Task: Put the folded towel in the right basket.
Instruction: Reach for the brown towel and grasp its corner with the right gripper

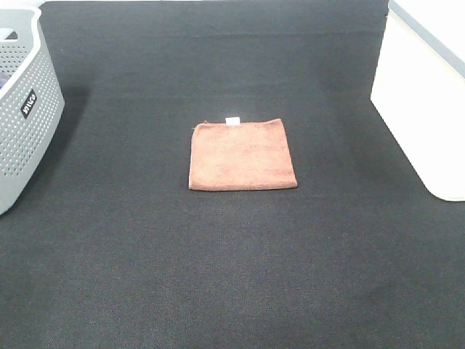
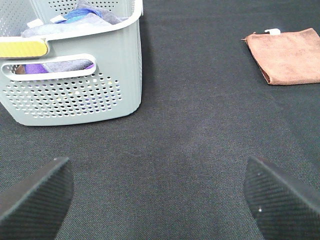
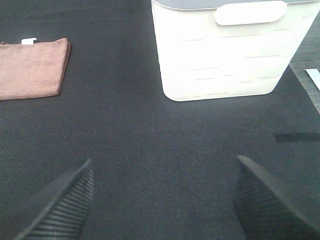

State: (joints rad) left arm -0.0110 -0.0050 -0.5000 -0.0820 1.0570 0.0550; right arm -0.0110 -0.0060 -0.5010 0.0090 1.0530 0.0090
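Left gripper (image 2: pixel 157 170) and right gripper (image 3: pixel 165 167) are spread wide, empty. Pinched by one layer, the reddish-brown terry folded towel (image 1: pixel 243 155) could be unfolded — dropped short of the cream-white right basket (image 1: pixel 425 102).

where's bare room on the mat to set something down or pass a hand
Bare mat: between grey basket and folded towel, between towel and right basket, and across the near side. Crowded: inside the grey basket, holding cloths.
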